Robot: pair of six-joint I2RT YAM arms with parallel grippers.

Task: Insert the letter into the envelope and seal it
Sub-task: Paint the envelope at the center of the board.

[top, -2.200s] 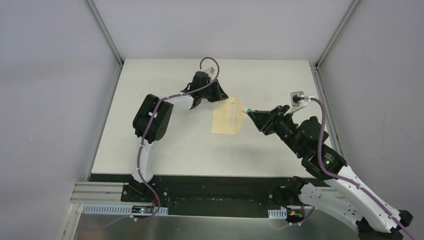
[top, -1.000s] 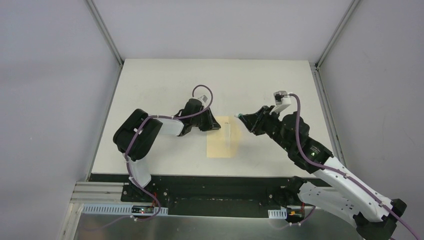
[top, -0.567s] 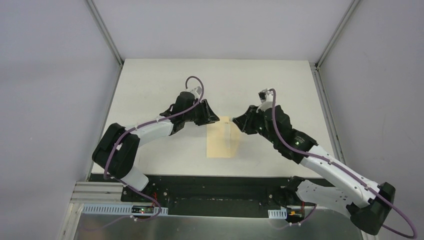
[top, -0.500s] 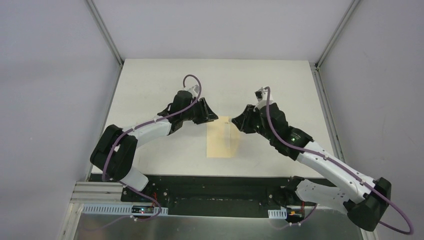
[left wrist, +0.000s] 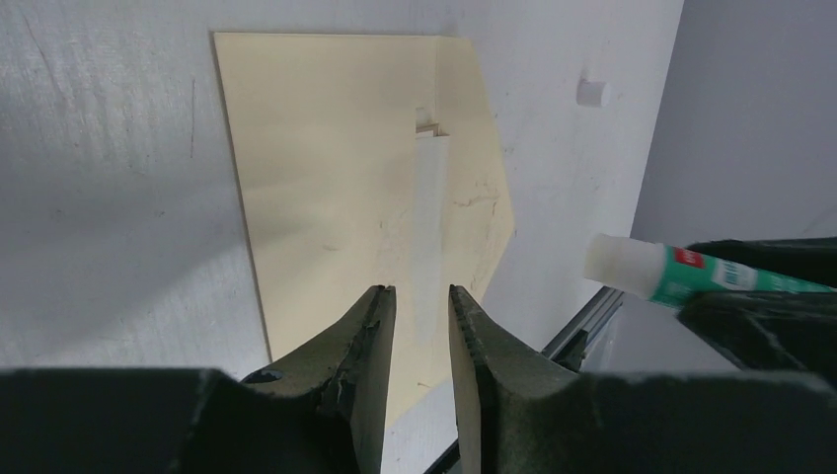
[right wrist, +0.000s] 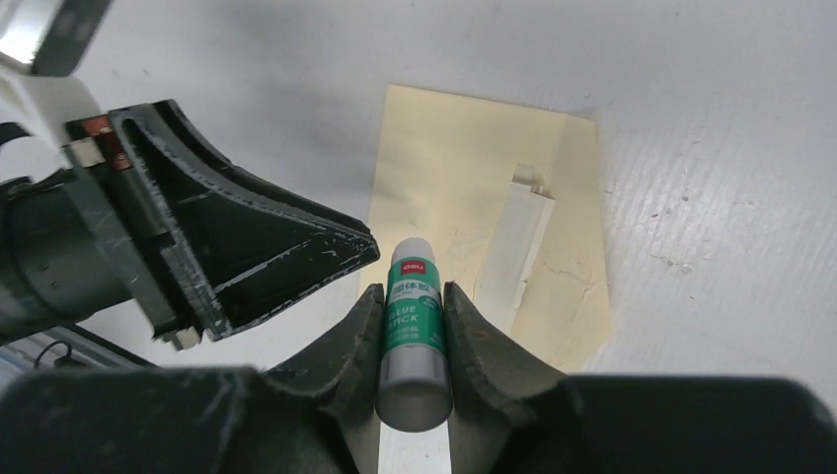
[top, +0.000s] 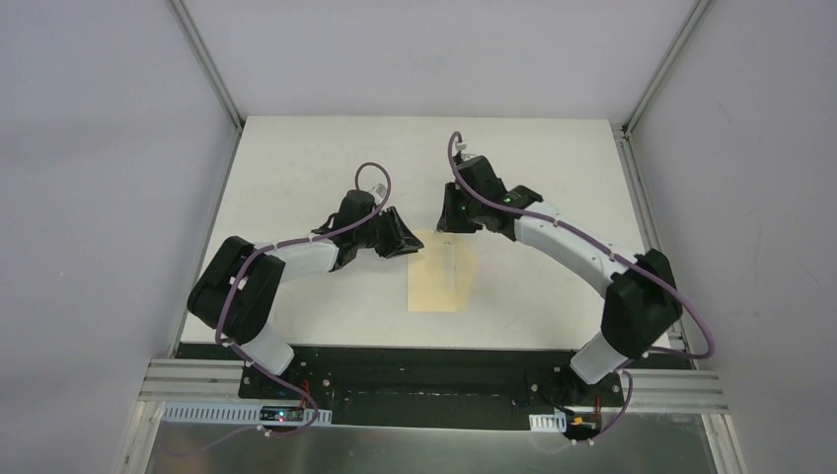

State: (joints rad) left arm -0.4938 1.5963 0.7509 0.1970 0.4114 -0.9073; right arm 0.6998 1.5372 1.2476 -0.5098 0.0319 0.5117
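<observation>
Envelope: the manila envelope (left wrist: 326, 178) lies flat on the white counter (top: 316, 158), between the two arms and slightly towards the near edge. Its pointed flap (left wrist: 486, 197) is open and spread flat on the counter.
Letter: no separate sheet is in view. A pale strip (left wrist: 429, 227) runs along the flap's fold and may be the letter's exposed edge, but the views do not settle that.
Left gripper: the left gripper (left wrist: 419, 296) hangs low over the envelope's far left corner. Its jaws stand a narrow gap apart with nothing between them.
Right gripper: the right gripper (right wrist: 413, 291) is clamped around a green-and-white glue stick (right wrist: 415, 321). The stick is uncapped and its tip points down over the envelope's far edge.
Handling: the envelope is thin, light paper, so it will probably slide or buckle under the stick's drag. It looks best pinned flat by a fingertip on the body, near the fold but clear of the flap. To close the flap, take its free point rather than the crease.
Surroundings: a small white cap (left wrist: 591, 92) sits alone on the counter, well apart from the envelope on the flap side.
Obstruction: the two grippers crowd the same far end of the envelope. The left one may block the stick's path along the flap.
</observation>
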